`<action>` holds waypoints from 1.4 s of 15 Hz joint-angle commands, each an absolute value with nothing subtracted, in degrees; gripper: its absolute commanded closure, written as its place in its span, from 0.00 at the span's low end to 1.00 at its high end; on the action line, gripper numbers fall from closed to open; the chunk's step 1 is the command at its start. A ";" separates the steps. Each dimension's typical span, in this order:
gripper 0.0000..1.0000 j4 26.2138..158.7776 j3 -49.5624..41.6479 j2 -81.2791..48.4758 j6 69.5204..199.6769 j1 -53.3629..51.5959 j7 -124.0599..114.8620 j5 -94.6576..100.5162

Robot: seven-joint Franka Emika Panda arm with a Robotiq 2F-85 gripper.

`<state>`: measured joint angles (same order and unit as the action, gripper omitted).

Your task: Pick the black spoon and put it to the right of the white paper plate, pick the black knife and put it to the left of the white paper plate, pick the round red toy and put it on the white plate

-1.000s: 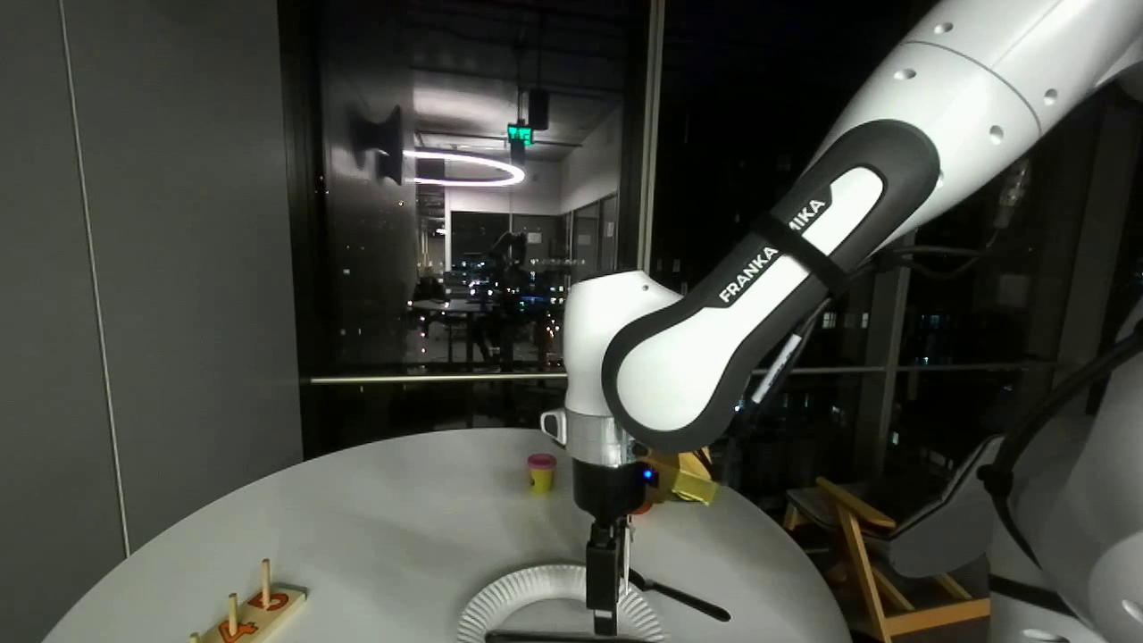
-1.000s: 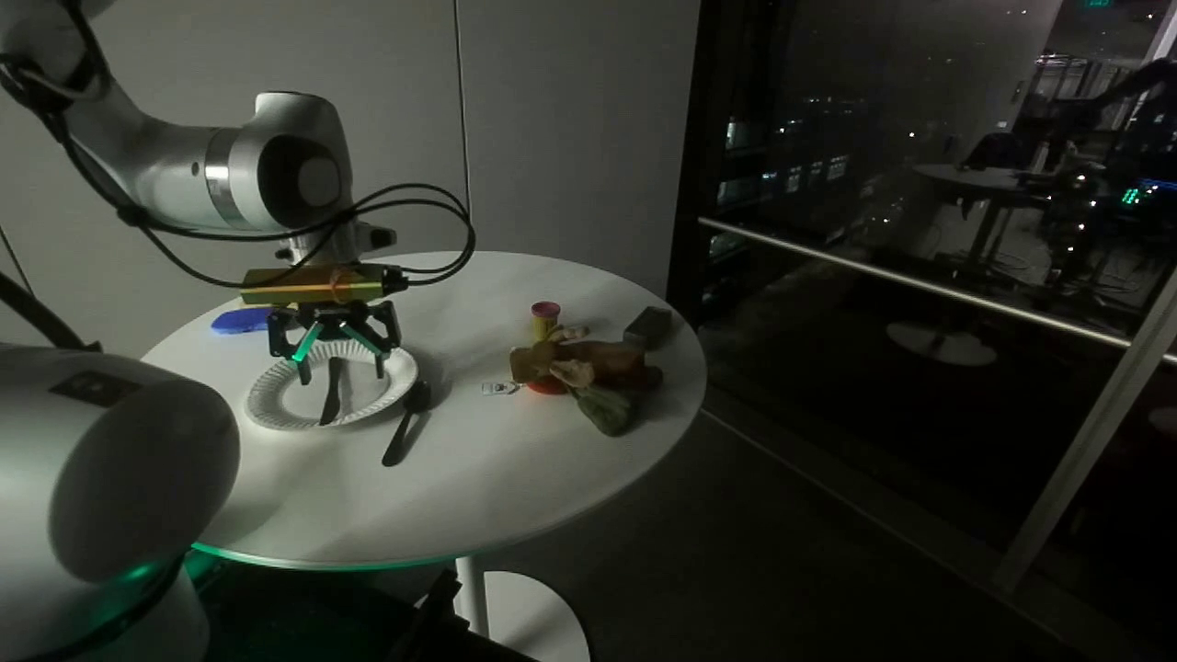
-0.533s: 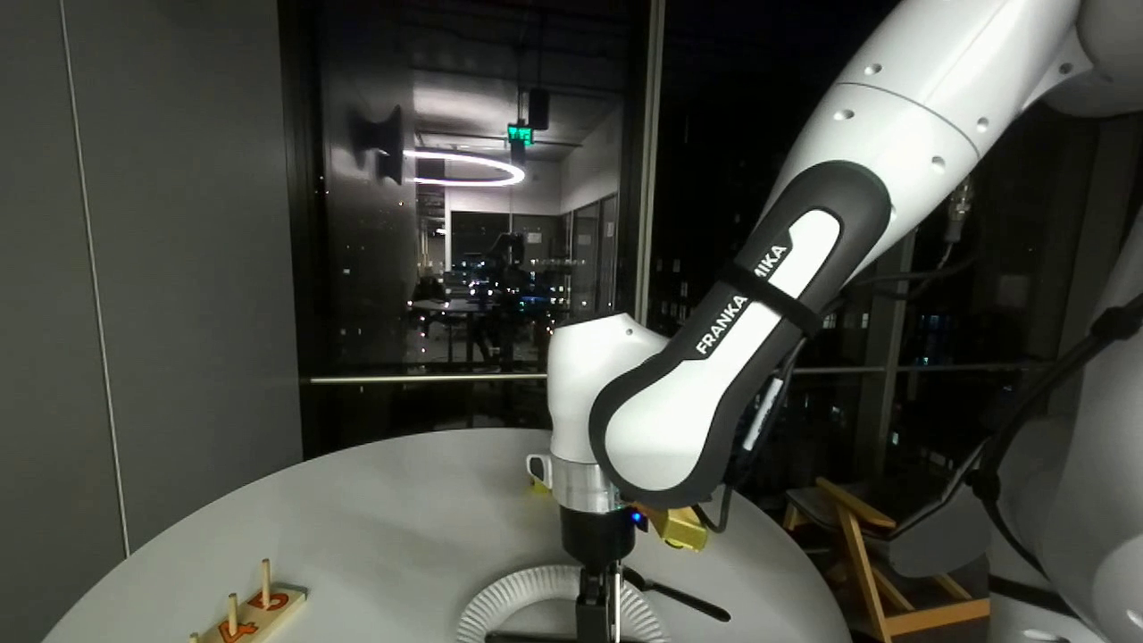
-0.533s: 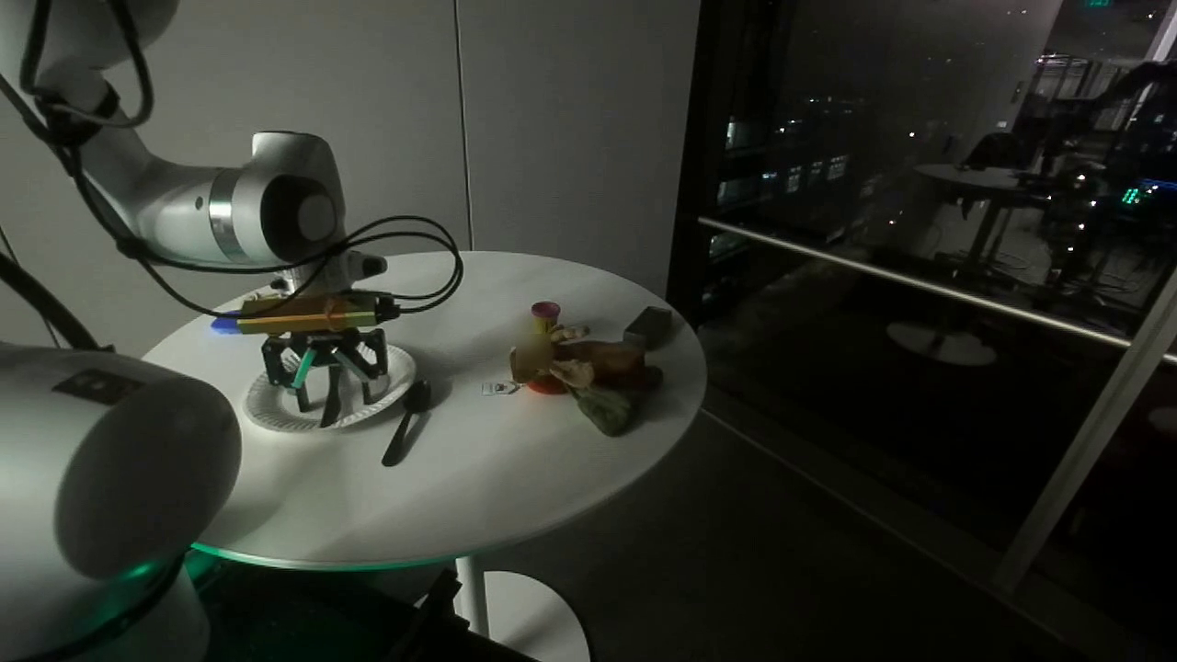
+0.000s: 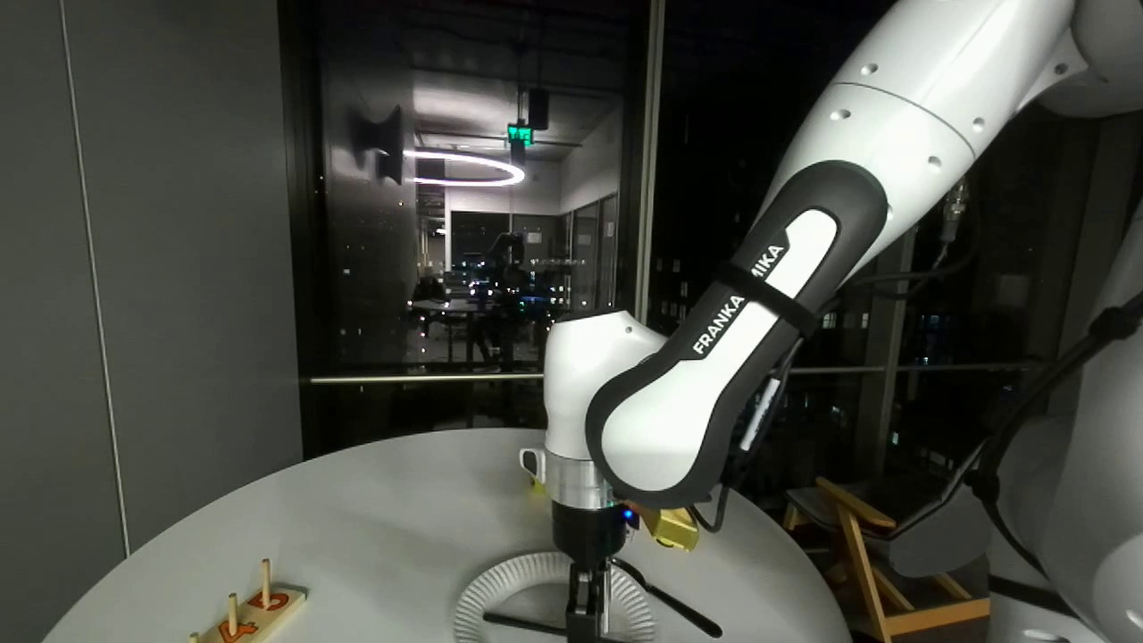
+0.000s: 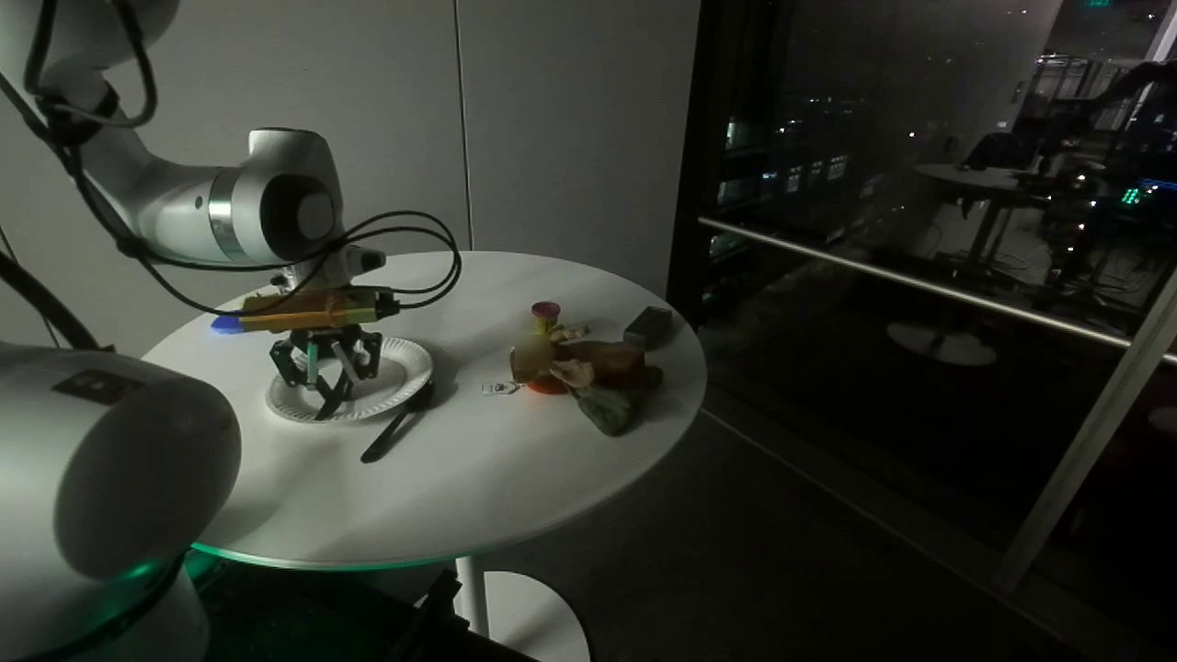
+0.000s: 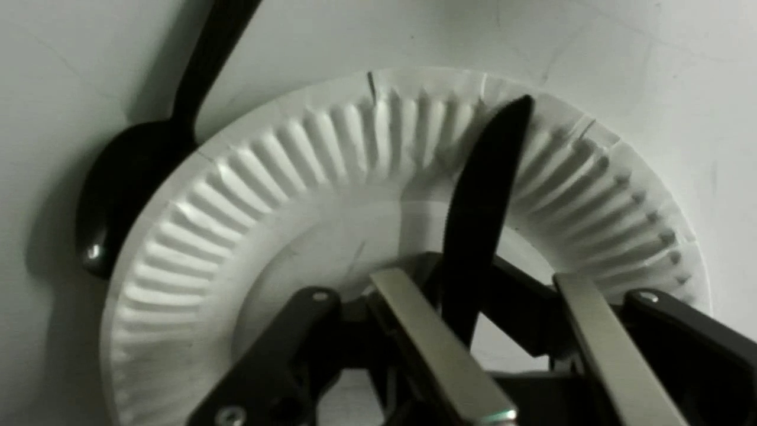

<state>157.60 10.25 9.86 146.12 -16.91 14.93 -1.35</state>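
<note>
My gripper [image 7: 467, 266] is down over the white paper plate [image 7: 177, 266], its jaws drawn in on both sides of the black knife [image 7: 488, 171]. The blade tip reaches over the plate's ribbed rim in the wrist view. In an exterior view the fingertips of the gripper [image 6: 336, 391] converge on the knife [image 6: 327, 407], which stands at a slant. Beside the plate lies the black spoon [image 6: 394, 432], its bowl [image 7: 127, 183] against or just under the rim. Partly hidden beneath a plush toy is the round red toy [image 6: 547, 387].
On the table are a brown plush toy [image 6: 607, 360], a grey block [image 6: 648, 327], a pink-lidded yellow tub [image 6: 544, 315] and a small white tag [image 6: 501, 388]. A blue item [image 6: 226, 324] lies behind the gripper. A wooden peg board [image 5: 259, 616] shows in an exterior view.
My gripper has come down to the plate and its jaws have closed in on the knife. Knife and spoon have both turned a little, and the plate has shifted slightly.
</note>
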 commanded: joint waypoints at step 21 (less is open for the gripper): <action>0.91 157.11 24.89 20.53 143.29 -19.27 -5.44 13.72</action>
<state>157.15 22.59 19.04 144.56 -17.89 -3.26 11.39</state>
